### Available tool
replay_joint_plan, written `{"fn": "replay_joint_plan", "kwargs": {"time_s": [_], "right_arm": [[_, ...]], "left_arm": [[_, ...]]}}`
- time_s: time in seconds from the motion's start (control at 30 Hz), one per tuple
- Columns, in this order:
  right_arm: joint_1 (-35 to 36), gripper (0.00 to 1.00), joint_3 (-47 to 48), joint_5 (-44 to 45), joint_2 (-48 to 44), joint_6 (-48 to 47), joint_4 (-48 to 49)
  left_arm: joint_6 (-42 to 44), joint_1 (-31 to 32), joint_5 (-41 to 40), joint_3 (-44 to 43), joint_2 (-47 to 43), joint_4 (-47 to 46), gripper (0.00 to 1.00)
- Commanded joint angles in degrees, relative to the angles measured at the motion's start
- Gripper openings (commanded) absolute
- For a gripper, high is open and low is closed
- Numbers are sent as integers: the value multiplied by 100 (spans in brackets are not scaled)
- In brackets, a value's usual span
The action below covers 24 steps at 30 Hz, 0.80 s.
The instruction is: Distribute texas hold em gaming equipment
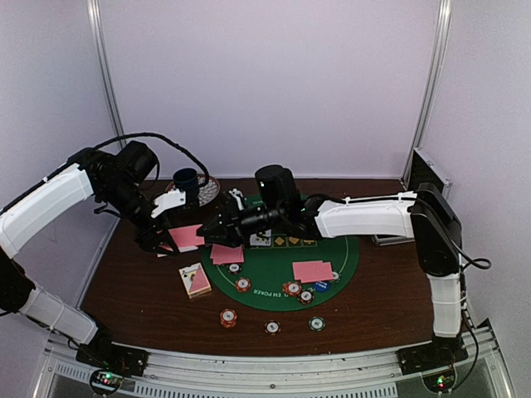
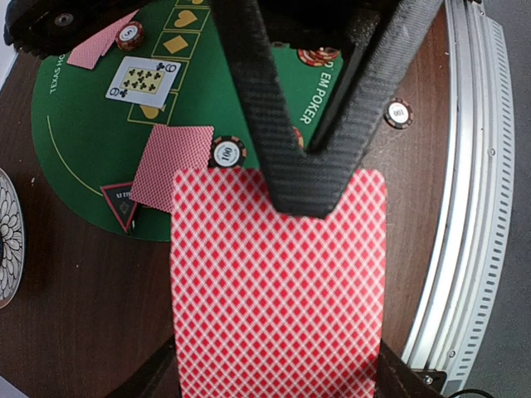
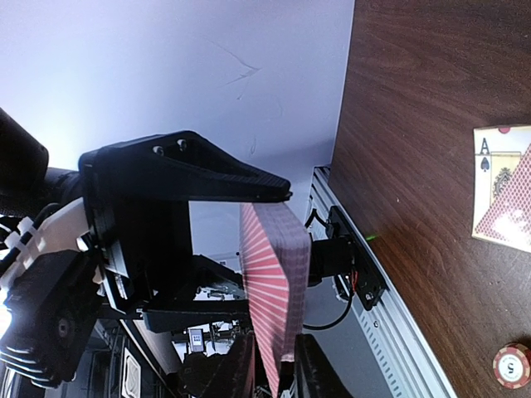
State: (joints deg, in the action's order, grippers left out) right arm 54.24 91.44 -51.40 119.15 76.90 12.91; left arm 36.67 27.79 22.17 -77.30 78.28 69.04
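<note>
Pink-backed card stack (image 3: 270,278) edge-on between right jaws; ace-marked pack (image 3: 503,186), 1 red chip (image 3: 512,366) on wooden table (image 3: 398,166).

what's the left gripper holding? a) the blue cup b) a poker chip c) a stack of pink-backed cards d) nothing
c: the left gripper is shut on the card stack, whose pink back fills the left wrist view.

A robot lab booth: plain white walls (image 1: 274,83) on metal posts (image 1: 104,66), left arm (image 1: 41,207) and right arm (image 1: 365,217) bolted to a rail (image 1: 265,369) at the counter (image 1: 149,290) edge.
</note>
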Motion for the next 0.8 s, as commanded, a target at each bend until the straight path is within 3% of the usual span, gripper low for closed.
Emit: {"fn": "replay_joint_plan", "kwargs": {"time_s": [0.0, 0.3, 0.77], "right_arm": [[21, 21, -23, -109, -186, 194, 454], [-9, 0, 56, -175, -199, 224, 449], [-731, 0, -611, -243, -1139, -509, -399]], "left_arm": [[14, -19, 66, -93, -120, -125, 0], [25, -19, 37, -57, -149, -116, 0], [56, -19, 34, -117, -151, -11, 0]]}}
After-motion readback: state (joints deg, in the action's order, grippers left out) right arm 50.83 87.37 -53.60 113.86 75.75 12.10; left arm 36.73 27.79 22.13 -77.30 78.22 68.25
